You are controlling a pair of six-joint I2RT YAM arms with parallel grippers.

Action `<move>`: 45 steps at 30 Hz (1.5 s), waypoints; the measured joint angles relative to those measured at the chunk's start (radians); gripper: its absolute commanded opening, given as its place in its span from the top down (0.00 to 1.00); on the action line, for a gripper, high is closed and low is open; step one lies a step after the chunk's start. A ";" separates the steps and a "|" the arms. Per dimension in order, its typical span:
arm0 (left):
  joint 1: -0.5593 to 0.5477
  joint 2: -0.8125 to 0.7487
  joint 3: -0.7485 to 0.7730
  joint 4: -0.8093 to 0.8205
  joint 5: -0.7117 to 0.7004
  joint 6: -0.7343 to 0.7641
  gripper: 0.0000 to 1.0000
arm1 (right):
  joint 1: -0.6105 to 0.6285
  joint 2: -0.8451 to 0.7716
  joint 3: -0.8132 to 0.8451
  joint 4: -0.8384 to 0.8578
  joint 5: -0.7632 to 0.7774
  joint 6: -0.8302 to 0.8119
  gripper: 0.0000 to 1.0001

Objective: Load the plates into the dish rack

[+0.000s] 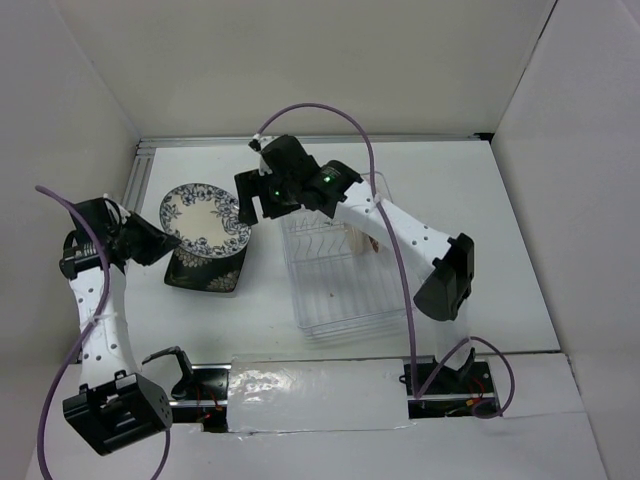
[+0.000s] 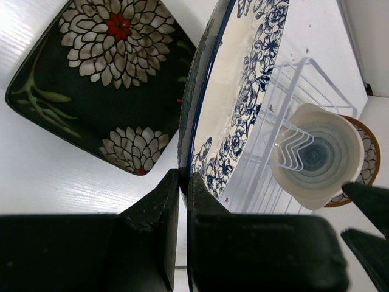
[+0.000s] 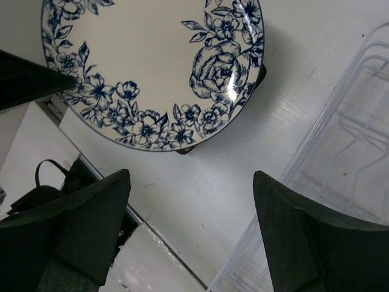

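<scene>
As I looked across the white table (image 1: 500, 250) from its left side, the left gripper (image 2: 183, 179) had its two dark fingers pinched tight on the rim of the blue-white floral plate (image 1: 205, 220), with only the thickness of that rim between them. The plate hung tilted in that grip, its painted face turned up, over the dark square floral plate (image 1: 205, 272), which lay flat on the table beneath it; I could not tell whether the two touched. Just beside the floral plate's right edge hovered the right gripper (image 1: 250, 200), its fingers spread wide apart and gripping nothing, with bare table showing between them in its wrist view. Further right stood the dish rack (image 1: 340, 300), its long side running away from the arms' bases. Seen from the left wrist, the cream plate with blue-grey rings (image 2: 322, 152) stood upright among the rack's prongs, and the brown-rimmed plate (image 2: 369, 143) stood just behind it, mostly hidden.
</scene>
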 measured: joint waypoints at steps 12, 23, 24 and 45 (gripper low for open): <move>0.000 -0.008 0.077 -0.021 0.068 -0.001 1.00 | -0.097 0.087 0.058 0.014 -0.146 -0.037 0.00; 0.000 -0.019 0.156 -0.030 0.116 -0.004 1.00 | -0.160 0.130 0.063 0.062 -0.360 -0.033 0.00; 0.000 -0.019 0.160 -0.035 0.118 -0.005 1.00 | -0.160 0.132 0.063 0.066 -0.366 -0.032 0.00; 0.000 -0.042 0.198 -0.064 0.174 -0.029 1.00 | -0.197 0.212 0.083 0.286 -0.580 0.125 0.04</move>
